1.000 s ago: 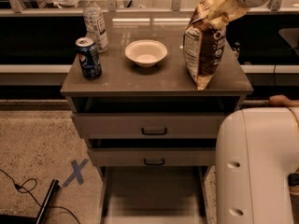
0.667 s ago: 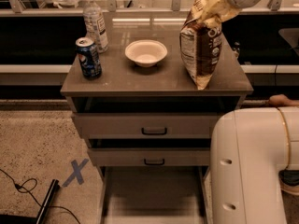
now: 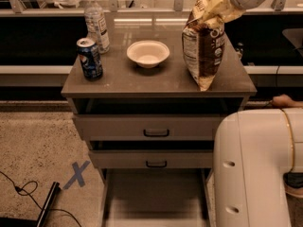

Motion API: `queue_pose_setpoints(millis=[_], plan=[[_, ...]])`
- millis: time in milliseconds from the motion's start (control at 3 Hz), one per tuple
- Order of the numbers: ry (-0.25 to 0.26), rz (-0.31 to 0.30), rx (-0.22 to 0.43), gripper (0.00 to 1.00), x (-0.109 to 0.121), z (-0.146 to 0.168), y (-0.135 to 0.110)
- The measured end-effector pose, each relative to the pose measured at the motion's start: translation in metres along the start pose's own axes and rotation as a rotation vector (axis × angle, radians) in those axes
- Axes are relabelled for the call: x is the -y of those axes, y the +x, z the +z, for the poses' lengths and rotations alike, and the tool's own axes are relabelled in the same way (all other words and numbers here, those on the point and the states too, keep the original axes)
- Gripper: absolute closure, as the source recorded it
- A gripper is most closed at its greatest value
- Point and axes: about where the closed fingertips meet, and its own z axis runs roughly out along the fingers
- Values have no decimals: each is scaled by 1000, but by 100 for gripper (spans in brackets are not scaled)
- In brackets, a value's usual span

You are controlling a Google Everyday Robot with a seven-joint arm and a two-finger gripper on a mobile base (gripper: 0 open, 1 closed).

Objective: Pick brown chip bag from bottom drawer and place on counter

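We see the chip bag (image 3: 201, 48) upright on the tabletop (image 3: 142, 83), right of the bowl (image 3: 147, 53); the end effector (image 3: 226, 4) is letting go of its top edge.

On the counter (image 3: 156, 83) the bag (image 3: 201, 51) stands at the right with the gripper (image 3: 226, 4) at its top, the bowl (image 3: 147, 54) in the middle, the can (image 3: 90, 59) at the left, the bottle (image 3: 96, 22) just behind it, and the bottom drawer (image 3: 154, 197) sticks out below the upper drawers (image 3: 156, 126).
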Motion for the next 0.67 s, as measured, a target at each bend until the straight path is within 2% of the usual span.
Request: queue_pose_setpoints(millis=[333, 667], plan=[[-6, 1, 14, 14, -1, 4, -5], [-10, 1, 24, 0, -2, 8, -9]])
